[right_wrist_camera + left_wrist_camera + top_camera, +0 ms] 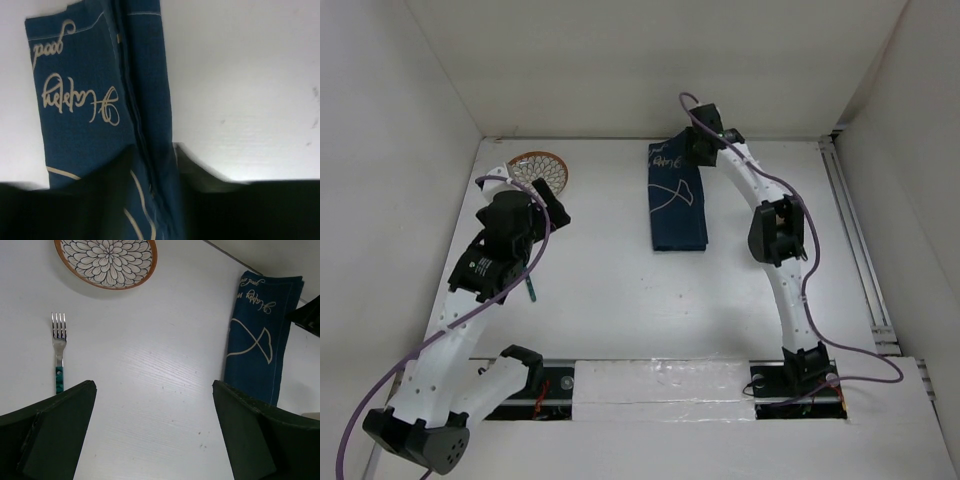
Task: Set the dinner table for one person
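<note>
The white dinner table (620,290) carries a flower-patterned plate (538,168) at the far left, a fork with a teal handle (531,289) partly under my left arm, and a folded dark blue cloth mat (677,195) at the far middle. My left gripper (548,203) hovers open and empty just near of the plate. Its wrist view shows the plate (106,262), the fork (59,347) and the mat (260,335) beyond the wide-open gripper (153,384). My right gripper (705,147) is at the mat's far end. In its wrist view the gripper (152,162) is half open over the mat's folded edge (90,95).
White walls enclose the table on the left, back and right. A metal rail (855,240) runs along the right side. The arm bases and a taped strip (660,385) sit at the near edge.
</note>
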Controlling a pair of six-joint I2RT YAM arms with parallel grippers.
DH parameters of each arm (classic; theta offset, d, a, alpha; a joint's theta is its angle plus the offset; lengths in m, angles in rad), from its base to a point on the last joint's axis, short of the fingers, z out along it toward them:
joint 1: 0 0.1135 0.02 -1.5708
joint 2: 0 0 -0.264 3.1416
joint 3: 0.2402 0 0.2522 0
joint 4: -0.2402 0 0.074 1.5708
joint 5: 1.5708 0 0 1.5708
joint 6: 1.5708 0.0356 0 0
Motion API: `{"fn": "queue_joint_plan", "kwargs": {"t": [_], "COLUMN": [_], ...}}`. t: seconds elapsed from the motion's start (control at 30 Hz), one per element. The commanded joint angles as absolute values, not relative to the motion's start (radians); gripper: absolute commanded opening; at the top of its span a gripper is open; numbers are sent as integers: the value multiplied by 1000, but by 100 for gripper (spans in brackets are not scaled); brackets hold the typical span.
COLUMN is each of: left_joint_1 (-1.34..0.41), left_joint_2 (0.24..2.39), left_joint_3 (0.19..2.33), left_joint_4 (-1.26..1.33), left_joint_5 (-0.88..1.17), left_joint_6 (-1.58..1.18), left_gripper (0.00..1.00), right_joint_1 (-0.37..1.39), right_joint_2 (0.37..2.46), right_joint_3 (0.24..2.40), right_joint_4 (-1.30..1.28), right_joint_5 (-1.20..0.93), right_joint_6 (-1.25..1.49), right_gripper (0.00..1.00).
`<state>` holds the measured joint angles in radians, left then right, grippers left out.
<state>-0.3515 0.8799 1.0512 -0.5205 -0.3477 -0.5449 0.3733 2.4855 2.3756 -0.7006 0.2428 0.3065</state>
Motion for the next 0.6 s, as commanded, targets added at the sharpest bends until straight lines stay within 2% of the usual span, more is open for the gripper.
{"fn": "queue_joint_plan", "kwargs": {"t": [0.0,0.07,0.1,0.2,0.37,0.57], "left_joint_1": [-350,-350,-350,-350,-350,-350], "left_joint_2": [876,876,876,876,894,874], "left_joint_3": [1063,1054,1054,1054,1054,1054], "left_joint_4": [-495,-495,-495,-486,-486,-485], "left_joint_5": [-344,-344,-344,-333,-322,-322], "left_joint_6": [-529,-520,-520,-520,-511,-511], "left_gripper": [100,100,100,100,100,100], "right_joint_1": [339,328,328,339,368,387], "right_joint_2": [2540,2516,2487,2328,2122,1938], "right_joint_3": [2535,2502,2458,2265,2031,1596], "right_joint_4": [-844,-807,-775,-632,-571,-436], "right_joint_5": [111,66,55,92,66,57], "right_joint_6": [203,193,184,184,253,308], "right_gripper": [54,79,87,93,93,90]}}
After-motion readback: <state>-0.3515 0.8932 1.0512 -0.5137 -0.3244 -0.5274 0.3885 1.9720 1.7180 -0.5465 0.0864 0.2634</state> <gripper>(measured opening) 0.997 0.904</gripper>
